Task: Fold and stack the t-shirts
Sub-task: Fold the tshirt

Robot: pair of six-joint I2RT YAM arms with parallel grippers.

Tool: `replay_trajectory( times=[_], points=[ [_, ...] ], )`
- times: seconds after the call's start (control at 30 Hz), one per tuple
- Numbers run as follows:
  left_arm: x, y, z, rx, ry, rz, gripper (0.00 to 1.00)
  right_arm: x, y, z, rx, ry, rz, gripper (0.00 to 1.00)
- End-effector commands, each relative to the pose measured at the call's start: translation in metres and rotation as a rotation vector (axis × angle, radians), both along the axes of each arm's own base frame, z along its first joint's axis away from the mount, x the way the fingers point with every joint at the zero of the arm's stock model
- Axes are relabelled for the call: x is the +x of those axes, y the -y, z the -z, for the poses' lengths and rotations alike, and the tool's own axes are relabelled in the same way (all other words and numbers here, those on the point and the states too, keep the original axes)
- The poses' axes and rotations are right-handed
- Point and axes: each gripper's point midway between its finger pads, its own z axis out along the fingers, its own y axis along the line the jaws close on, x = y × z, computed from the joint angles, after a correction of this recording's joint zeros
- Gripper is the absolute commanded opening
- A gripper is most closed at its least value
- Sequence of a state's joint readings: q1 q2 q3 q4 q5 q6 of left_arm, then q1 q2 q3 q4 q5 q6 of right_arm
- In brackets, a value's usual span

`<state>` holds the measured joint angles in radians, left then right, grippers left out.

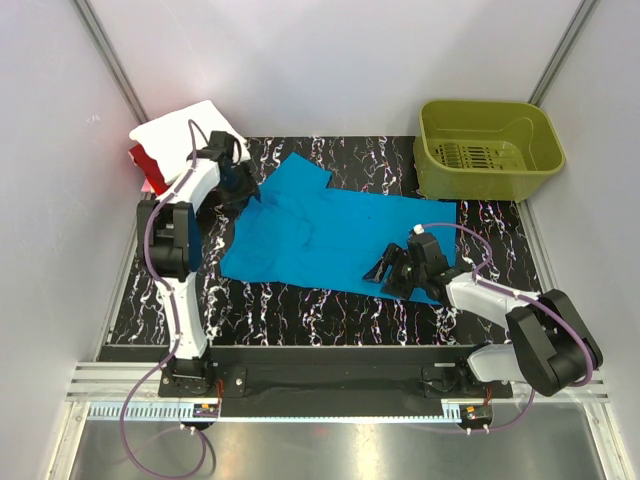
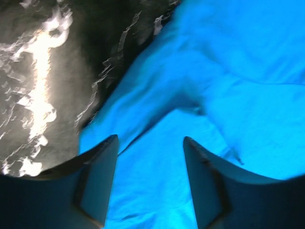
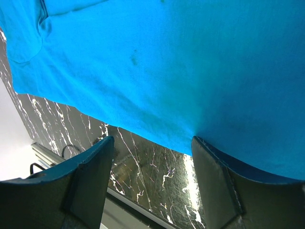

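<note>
The blue t-shirt [image 1: 330,225] lies spread out on the black marbled table [image 1: 300,310]. The left gripper [image 2: 150,139] hangs wide open over the cloth's far left edge, holding nothing. The right gripper [image 3: 152,139] gapes just as wide at the near hem, also empty. A white shirt [image 1: 185,125] and a red shirt [image 1: 145,165] sit at the far left corner.
</note>
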<state>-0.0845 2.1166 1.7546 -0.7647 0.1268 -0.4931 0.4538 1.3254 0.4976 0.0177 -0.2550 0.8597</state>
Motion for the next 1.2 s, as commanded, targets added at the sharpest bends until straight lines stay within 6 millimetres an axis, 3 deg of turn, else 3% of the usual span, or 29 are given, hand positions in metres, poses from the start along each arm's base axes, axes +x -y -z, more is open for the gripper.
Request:
replay_trajectory(
  times=[0.0, 0.03, 0.07, 0.1, 0.17, 0.2, 0.27, 0.3, 0.37, 0.4, 0.5, 0.57, 0.8, 1.0, 1.17],
  points=[
    [-0.023, -0.004, -0.040, 0.014, 0.069, 0.019, 0.66, 0.009, -0.007, -0.016, 0.020, 0.052, -0.019, 0.73],
    [-0.028, -0.006, -0.057, 0.015, 0.111, 0.019, 0.68, 0.009, -0.007, -0.018, 0.023, 0.059, -0.018, 0.73],
    [-0.036, -0.010, -0.059, 0.016, 0.115, 0.014, 0.69, 0.008, -0.006, -0.019, 0.022, 0.063, -0.016, 0.73],
    [-0.055, -0.012, -0.045, 0.016, 0.075, 0.009, 0.70, 0.007, -0.004, -0.020, 0.013, 0.061, -0.009, 0.73],
    [-0.071, -0.015, -0.059, 0.003, 0.121, 0.004, 0.75, 0.004, 0.000, -0.028, 0.009, 0.071, 0.003, 0.73],
    [-0.091, -0.017, -0.042, -0.002, 0.075, 0.000, 0.76, -0.001, 0.007, -0.026, -0.018, 0.051, 0.020, 0.73],
    [-0.106, -0.021, -0.051, -0.022, 0.118, -0.015, 0.78, -0.005, 0.018, -0.039, -0.032, 0.069, 0.066, 0.76],
    [-0.123, -0.019, -0.035, -0.043, 0.086, -0.013, 0.79, -0.013, 0.040, -0.030, -0.110, 0.012, 0.137, 0.77],
    [-0.138, -0.022, -0.035, -0.070, 0.105, -0.032, 0.81, -0.022, 0.065, -0.038, -0.144, 0.001, 0.254, 0.77],
    [-0.151, -0.019, -0.022, -0.092, 0.081, -0.032, 0.82, -0.035, 0.092, -0.028, -0.230, -0.061, 0.340, 0.77],
    [-0.168, -0.018, -0.010, -0.132, 0.085, -0.061, 0.88, -0.059, 0.134, -0.026, -0.290, -0.120, 0.524, 0.77],
    [-0.179, -0.014, -0.001, -0.161, 0.074, -0.081, 0.90, -0.074, 0.149, -0.016, -0.318, -0.177, 0.593, 0.77],
    [-0.184, -0.011, 0.013, -0.224, 0.080, -0.120, 0.90, -0.067, 0.167, -0.007, -0.423, -0.253, 0.641, 0.78],
    [-0.183, -0.013, 0.024, -0.218, 0.075, -0.136, 0.89, -0.055, 0.159, 0.014, -0.456, -0.347, 0.600, 0.75],
    [-0.181, -0.012, 0.032, -0.223, 0.064, -0.139, 0.84, -0.047, 0.155, 0.018, -0.442, -0.344, 0.583, 0.73]
  ],
)
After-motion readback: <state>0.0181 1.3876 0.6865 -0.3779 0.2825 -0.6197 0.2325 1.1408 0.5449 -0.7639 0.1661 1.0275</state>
